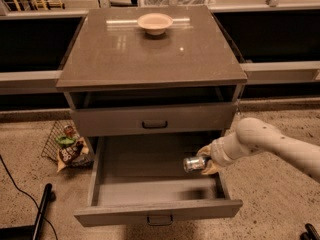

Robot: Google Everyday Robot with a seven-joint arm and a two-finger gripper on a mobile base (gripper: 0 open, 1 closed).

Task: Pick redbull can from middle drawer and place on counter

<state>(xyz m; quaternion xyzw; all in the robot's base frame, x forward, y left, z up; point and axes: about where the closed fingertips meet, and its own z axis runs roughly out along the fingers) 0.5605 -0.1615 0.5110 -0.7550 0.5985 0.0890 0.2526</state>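
Gripper (202,160) reaches into the open middle drawer (140,160), at its right side. Fingers clamped around the redbull can (190,164), which is tipped sideways. A pale bowl (155,23) sits on the counter (150,54).

Views: one camera view.
Position: raised, in front of the cabinet (150,118), on its drawer-front side.
Facing: forward and downward, onto the counter (150,59) and into the open middle drawer (155,211).
Nearness: moderate; the whole cabinet fits, with floor on both sides.
Gripper (204,160): right of frame centre, over the drawer's right part, clasping the redbull can (191,164); its arm (272,143) enters from the right edge.
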